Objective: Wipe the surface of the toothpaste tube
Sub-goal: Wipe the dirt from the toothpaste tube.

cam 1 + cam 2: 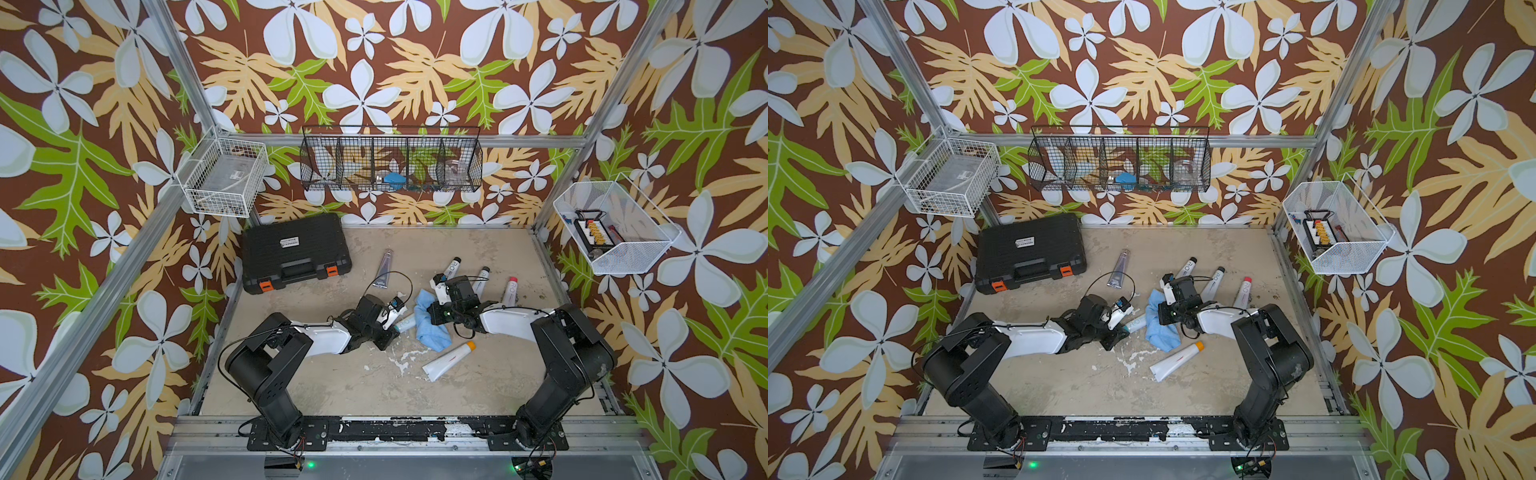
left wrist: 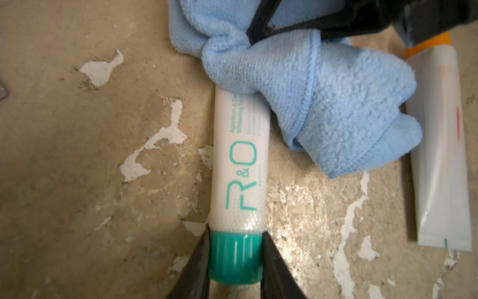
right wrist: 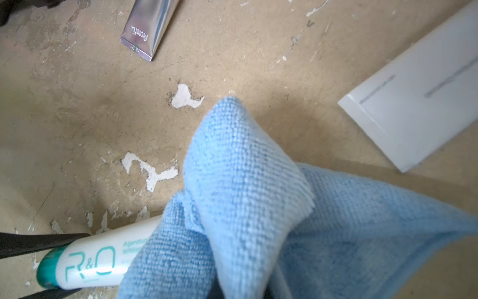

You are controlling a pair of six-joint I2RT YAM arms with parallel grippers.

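- Toothpaste tube (image 2: 238, 160): left gripper (image 2: 235, 231) clamps its teal cap (image 2: 234, 261).
- Right gripper (image 2: 254, 33) pinches blue cloth (image 2: 323, 103), which is draped over the tube.
- Black wire basket (image 1: 477, 166) holds a blue object (image 1: 394, 178).

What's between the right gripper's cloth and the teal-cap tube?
Nothing visible. The cloth, pinched in the right gripper, drapes over the tube at its end opposite the cap, which the left gripper clamps.
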